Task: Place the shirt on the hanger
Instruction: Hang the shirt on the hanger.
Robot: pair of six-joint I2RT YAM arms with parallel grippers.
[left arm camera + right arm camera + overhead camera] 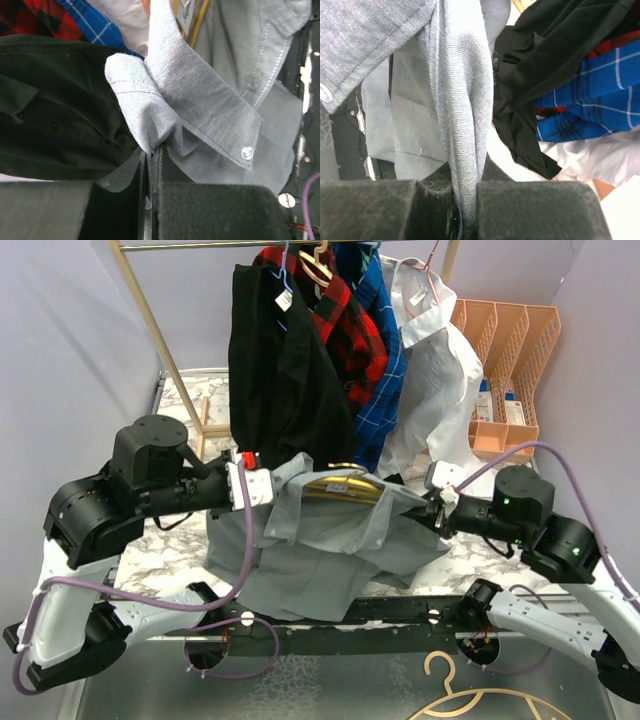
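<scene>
Seen from above, the shirt (330, 540) hangs spread between both hands over the worktop (170, 540), and its lower hem drapes past the worktop's near edge. The hanger (345, 488) shows gold inside the open neck. The left hand (262, 486) pinches the shirt's left shoulder, and the right hand (437, 508) pinches its right side. A black garment (275, 360) and a white shirt (440, 370) hang just behind, crowding the far side. An orange organizer (510, 350) fills the far right corner.

In the left wrist view, the hand is pressed together on a fold by the collar, near a button (247, 152), with the black garment close alongside.

In the right wrist view, the hand nips a narrow grey fold. The black garment and a blue plaid shirt (595, 100) sit close beside it.
</scene>
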